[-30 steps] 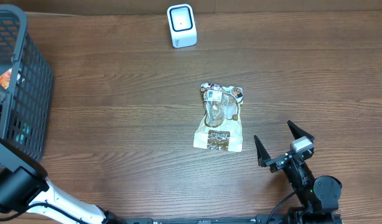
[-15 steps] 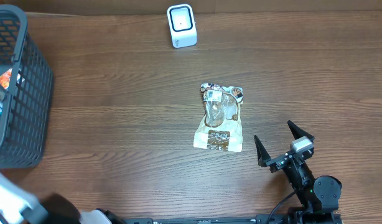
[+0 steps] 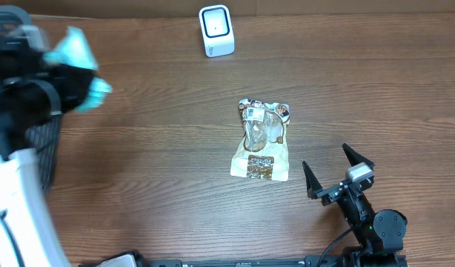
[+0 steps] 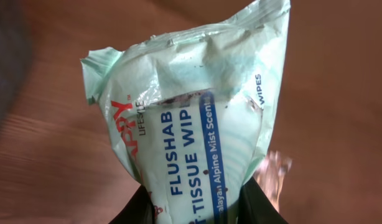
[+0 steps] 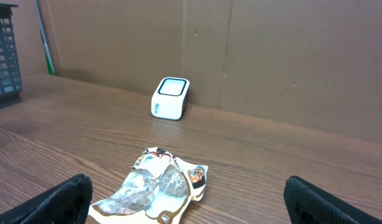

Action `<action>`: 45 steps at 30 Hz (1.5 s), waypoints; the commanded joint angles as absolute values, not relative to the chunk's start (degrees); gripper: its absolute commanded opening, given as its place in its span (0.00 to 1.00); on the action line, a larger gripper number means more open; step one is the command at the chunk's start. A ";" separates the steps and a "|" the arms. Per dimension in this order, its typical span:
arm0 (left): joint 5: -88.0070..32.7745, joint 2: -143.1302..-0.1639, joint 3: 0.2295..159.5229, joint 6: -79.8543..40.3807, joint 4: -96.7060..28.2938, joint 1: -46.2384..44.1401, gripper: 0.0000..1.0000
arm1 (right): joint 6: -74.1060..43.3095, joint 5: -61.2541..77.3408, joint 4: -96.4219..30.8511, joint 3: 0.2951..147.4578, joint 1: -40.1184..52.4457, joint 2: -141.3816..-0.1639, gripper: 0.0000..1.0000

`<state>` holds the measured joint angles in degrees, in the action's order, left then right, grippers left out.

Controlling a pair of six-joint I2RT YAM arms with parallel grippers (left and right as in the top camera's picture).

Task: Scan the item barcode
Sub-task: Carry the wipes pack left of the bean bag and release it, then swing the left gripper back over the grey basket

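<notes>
Wooden tabletop (image 3: 153,156), cardboard backdrop (image 5: 272,62) | wipes pack (image 4: 191,118) is held aloft well left of the scanner (image 3: 216,30), clamped in the left hand (image 4: 200,208), likely for presenting its barcode | right hand (image 3: 324,155) is seen spread, idle.

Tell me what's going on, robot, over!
Left hand shut on wipes pack, held above the table. Right hand open, empty, near snack bag. Scanner at far edge, nothing blocking it.
</notes>
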<state>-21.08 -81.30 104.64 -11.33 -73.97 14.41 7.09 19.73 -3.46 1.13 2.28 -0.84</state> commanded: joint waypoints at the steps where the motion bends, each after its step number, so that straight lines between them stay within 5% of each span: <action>1: -12.73 -83.90 97.41 -10.83 -72.01 5.67 0.18 | 6.68 20.05 -3.07 0.45 2.22 -0.16 1.00; 10: -8.78 -96.09 77.67 -19.59 -53.56 -12.62 0.17 | 6.68 20.05 -3.05 0.45 2.22 -0.16 1.00; 18: -8.58 -108.29 76.34 -21.71 -47.24 -20.05 0.18 | 6.68 20.05 -3.07 0.45 2.22 -0.16 1.00; 20: -8.60 -108.73 76.34 -22.83 -46.85 -20.40 0.26 | 6.68 20.08 -3.07 0.45 2.22 -0.16 1.00; 24: -8.80 -108.57 78.48 -22.79 -47.51 -20.38 0.82 | 6.68 20.05 -3.07 0.45 2.22 -0.16 1.00; 25: -8.80 -108.57 79.96 -22.79 -48.51 -20.32 0.90 | 6.68 20.05 -3.05 0.45 2.22 -0.16 1.00; 36: 0.95 -106.94 118.30 -18.48 -73.30 -15.68 1.00 | 6.68 20.05 -3.05 0.45 2.22 -0.16 1.00; 45: 3.73 -105.67 145.14 -15.53 -86.91 5.63 1.00 | 6.68 20.05 -3.05 0.45 2.22 -0.16 1.00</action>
<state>1.19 -107.04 141.01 -17.32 -84.99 -1.26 7.09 19.73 -3.44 1.13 2.28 -0.84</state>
